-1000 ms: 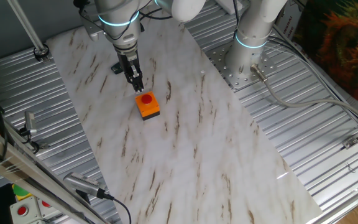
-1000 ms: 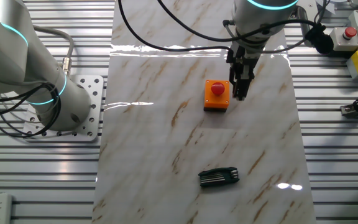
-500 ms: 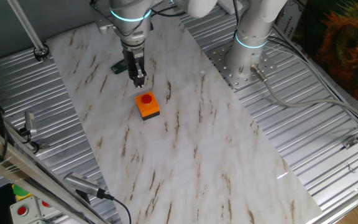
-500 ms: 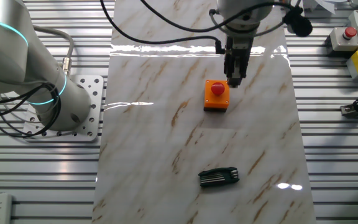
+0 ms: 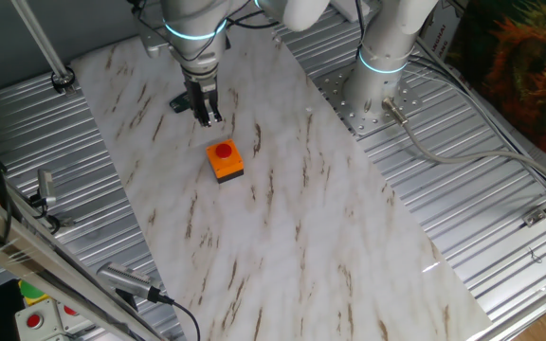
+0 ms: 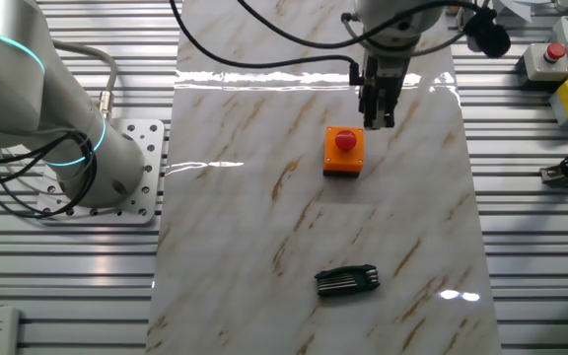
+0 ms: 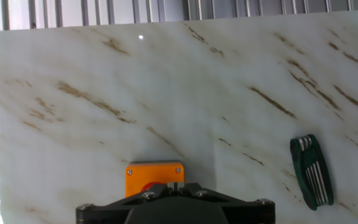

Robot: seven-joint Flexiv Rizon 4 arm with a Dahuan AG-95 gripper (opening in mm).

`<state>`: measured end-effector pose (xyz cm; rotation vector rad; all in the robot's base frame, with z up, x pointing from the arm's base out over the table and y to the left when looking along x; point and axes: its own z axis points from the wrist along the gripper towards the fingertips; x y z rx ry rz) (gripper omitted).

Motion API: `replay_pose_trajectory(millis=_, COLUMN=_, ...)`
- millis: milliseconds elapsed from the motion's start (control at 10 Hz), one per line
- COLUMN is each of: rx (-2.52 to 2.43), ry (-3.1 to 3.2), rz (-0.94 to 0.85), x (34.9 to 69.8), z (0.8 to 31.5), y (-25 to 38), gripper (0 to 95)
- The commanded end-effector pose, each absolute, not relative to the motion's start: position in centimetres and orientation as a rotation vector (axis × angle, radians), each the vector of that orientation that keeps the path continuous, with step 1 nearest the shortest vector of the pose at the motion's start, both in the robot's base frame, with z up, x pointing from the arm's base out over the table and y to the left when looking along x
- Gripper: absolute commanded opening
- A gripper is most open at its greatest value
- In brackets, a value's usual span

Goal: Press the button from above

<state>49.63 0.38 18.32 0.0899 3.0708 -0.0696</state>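
The button (image 5: 223, 151) is a small round red cap on a square orange box (image 5: 227, 167), standing on the marble-patterned board. It also shows in the other fixed view (image 6: 345, 141). My gripper (image 5: 210, 118) hangs point-down above the board, just beyond the box and higher than the cap. In the other fixed view the gripper (image 6: 378, 120) is up and to the right of the button. In the hand view the orange box (image 7: 146, 173) lies right under the fingertips, which hide most of the red cap. The gripper (image 7: 174, 185) is shut, its tips touching each other.
A dark folding hex-key set (image 6: 346, 281) lies on the board, also in the hand view (image 7: 312, 171). My own robot arm's base (image 6: 106, 168) stands beside the board. A pale control panel (image 6: 550, 54) with red buttons sits on the ribbed metal table.
The gripper has closed while staying at about the same height above the board, shifting slightly away from the button. The button has not moved.
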Motion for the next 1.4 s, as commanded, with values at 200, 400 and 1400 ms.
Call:
replay_pose_trajectory(millis=200, rx=0.098, ry=3.08, rz=-0.01, x=49.5, z=18.4, y=0.4, gripper=0.0)
replay_pose_trajectory(millis=400, rx=0.084, ry=3.087, rz=-0.005, x=49.5, z=18.5, y=0.5, gripper=0.0)
replay_pose_trajectory(millis=1400, rx=0.071, ry=3.083, rz=-0.044, x=49.6, z=17.8, y=1.8, gripper=0.0)
